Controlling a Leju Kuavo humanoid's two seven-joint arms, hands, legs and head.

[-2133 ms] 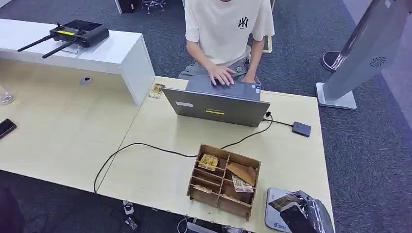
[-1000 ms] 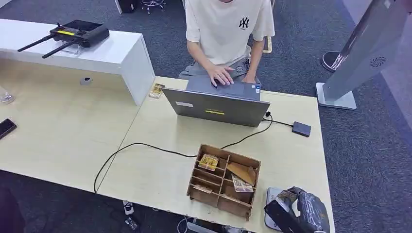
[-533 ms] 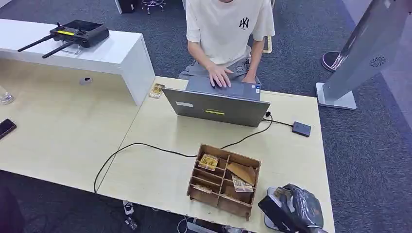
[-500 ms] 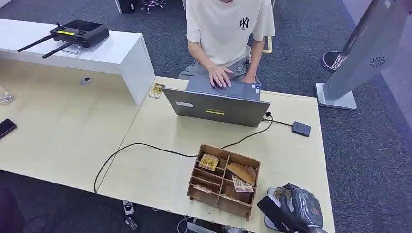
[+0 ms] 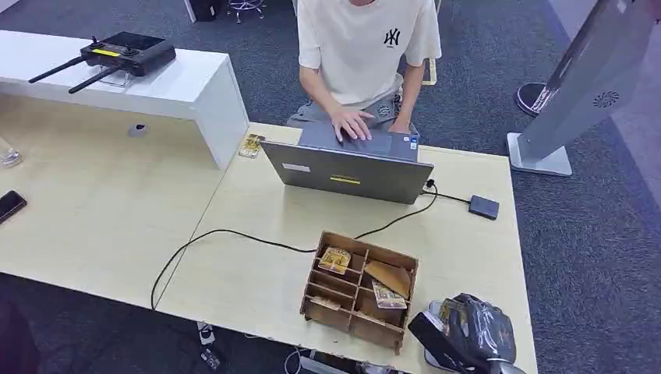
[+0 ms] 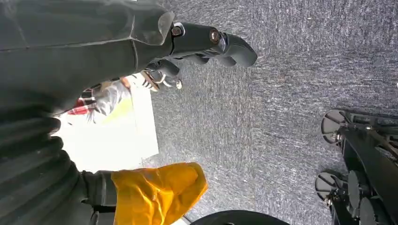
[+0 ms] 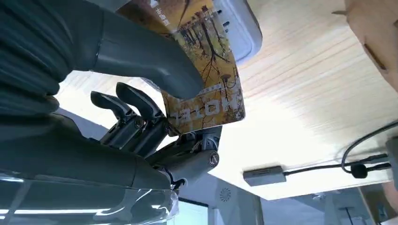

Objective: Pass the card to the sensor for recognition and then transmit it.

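Head view: right robot hand (image 5: 471, 336) sits at the near right corner of the worktop (image 5: 257, 234), low over the pale rounded sensor (image 5: 433, 355), which peeks out beneath it just beside the wooden divided box (image 5: 360, 290). A yellow card (image 5: 450, 312) shows at the top of that hand. Across the worktop a person (image 5: 366, 54) types on a grey laptop (image 5: 347, 167); a black cable (image 5: 226, 238) trails from it, and a small dark box (image 5: 483, 206) lies to the right

Left wrist view: left robot hand (image 6: 206, 44) hangs over grey carpet (image 6: 281, 93) with its dark fingers loosely apart and nothing between them, well away from the job

Right wrist view: the card (image 7: 206, 70) is pinched between the thick grey thumb (image 7: 145, 61) on its printed face and the darker fingers (image 7: 136, 103) behind it. It stands tilted, its far end overlapping the sensor (image 7: 241, 23); whether it touches the pad I cannot tell

My judgement: the card is being presented for reading, with the hand-over to follow. The risks lie in the grip and the angle. The thumb holds only one part of a slick card, so a bump against the sensor rim could swivel or drop it. Held too steeply, it may fail to read. Swinging out, the hand could clip the wooden box close by
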